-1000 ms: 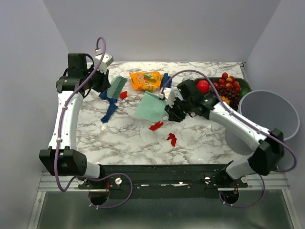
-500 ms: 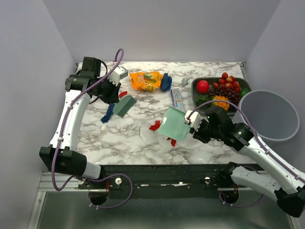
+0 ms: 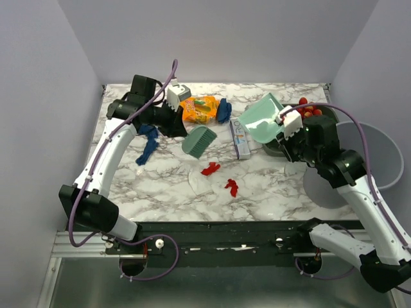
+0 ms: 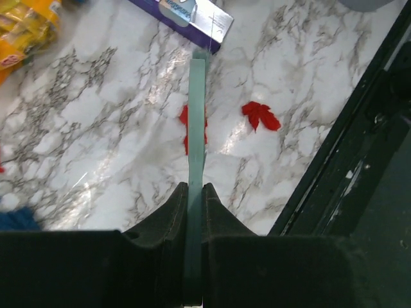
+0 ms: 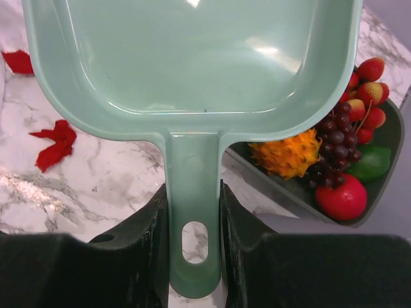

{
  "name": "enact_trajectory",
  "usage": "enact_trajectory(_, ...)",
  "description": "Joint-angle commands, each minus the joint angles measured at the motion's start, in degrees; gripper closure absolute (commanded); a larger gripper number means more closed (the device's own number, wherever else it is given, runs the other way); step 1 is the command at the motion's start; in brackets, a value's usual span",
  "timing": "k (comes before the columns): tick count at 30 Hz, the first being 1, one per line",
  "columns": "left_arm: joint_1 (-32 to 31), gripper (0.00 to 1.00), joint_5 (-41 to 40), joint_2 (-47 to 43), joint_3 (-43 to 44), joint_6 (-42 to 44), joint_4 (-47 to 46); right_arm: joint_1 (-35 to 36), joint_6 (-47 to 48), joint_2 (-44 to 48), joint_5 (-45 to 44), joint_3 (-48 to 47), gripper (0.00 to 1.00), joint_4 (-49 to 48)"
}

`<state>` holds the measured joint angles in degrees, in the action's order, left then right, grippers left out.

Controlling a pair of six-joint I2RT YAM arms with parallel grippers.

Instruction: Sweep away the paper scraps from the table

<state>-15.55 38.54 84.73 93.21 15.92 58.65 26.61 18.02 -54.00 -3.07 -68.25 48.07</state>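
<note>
Two red paper scraps (image 3: 210, 169) (image 3: 231, 187) lie on the marble table (image 3: 167, 186) near the middle front. A dark blue scrap (image 3: 149, 142) lies at the left and another (image 3: 223, 110) beside the snack bag. My left gripper (image 3: 180, 125) is shut on a green brush (image 3: 199, 141), held behind the red scraps. In the left wrist view the gripper (image 4: 195, 189) holds the brush (image 4: 196, 115) edge-on over the red scraps (image 4: 261, 115). My right gripper (image 3: 282, 125) is shut on the handle of a mint dustpan (image 3: 263, 119), raised at the back right. In the right wrist view the gripper (image 5: 192, 189) holds the dustpan (image 5: 192, 58), whose pan looks empty.
An orange snack bag (image 3: 199, 109) and a purple box (image 3: 241, 138) lie at the back middle. A dark fruit tray (image 3: 324, 115) sits behind the right gripper, also in the right wrist view (image 5: 379, 167). A grey bin (image 3: 379, 157) stands off the table's right edge.
My right arm lifted the dustpan from beside the red scraps up and back to the right, near the fruit tray. My left arm carried the brush right, toward the table's middle.
</note>
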Motion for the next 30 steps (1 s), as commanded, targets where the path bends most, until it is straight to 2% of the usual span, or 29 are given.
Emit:
enact_trajectory(1, -2.02, 1.00, 7.33, -0.96, -7.05, -13.18, -14.08, -0.42, 4.21, -0.76, -3.34, -0.14, 0.99, 5.36)
enact_trajectory(6, -4.22, 1.00, 10.58, -0.44, -10.24, -16.35, -21.98, -1.91, 3.25, 2.83, -6.06, -0.13, 1.00, 7.39)
enact_trajectory(12, -10.72, 1.00, 14.19, 5.17, -10.51, -32.15, -35.78, -4.81, 1.50, 1.27, -12.73, -8.12, 0.99, 2.47)
enact_trajectory(14, -13.09, 1.00, 14.45, 8.69, -10.24, -36.64, -39.21, -8.65, -1.84, -1.45, -15.20, -12.32, 0.99, 1.07)
enact_trajectory(15, -15.02, 1.00, 14.37, 9.66, -10.68, -43.80, -45.23, -10.07, -3.07, -2.51, -15.73, -13.57, 0.99, 0.71)
enact_trajectory(17, -16.61, 1.00, 12.88, 12.29, -13.91, -52.09, -53.95, -13.32, -5.71, -5.22, -14.95, -17.16, 0.99, 1.49)
enact_trajectory(18, -18.44, 1.00, 11.65, 13.17, -14.98, -56.66, -62.87, -13.69, -6.15, -5.94, -14.34, -17.96, 0.99, 2.10)
enact_trajectory(19, -19.51, 1.00, 10.60, 14.83, -15.77, -62.36, -66.53, -13.78, -6.33, -6.47, -13.72, -18.41, 0.99, 2.37)
enact_trajectory(21, -21.62, 1.00, 6.83, 16.86, -15.96, -66.88, -72.77, -14.04, -6.16, -7.26, -13.37, -18.06, 0.99, 2.11)
enact_trajectory(22, -23.54, 1.00, 6.29, 19.92, -15.17, -70.90, -73.59, -14.04, -5.63, -7.44, -13.63, -17.89, 0.99, 1.85)
enact_trajectory(26, -27.07, 1.00, 1.63, 24.60, -11.56, -77.34, -76.05, -14.83, -5.02, -8.84, -14.33, -18.85, 0.99, 1.67)
enact_trajectory(28, -28.30, 1.00, 1.27, 27.14, -10.68, -78.67, -78.25, -14.92, -4.58, -9.81, -14.59, -19.99, 0.99, 1.50)
enact_trajectory(30, -30.23, 1.00, 1.62, 29.08, -7.79, -77.45, -76.25, -15.01, -4.14, -10.42, -14.42, -20.52, 0.99, 1.23)
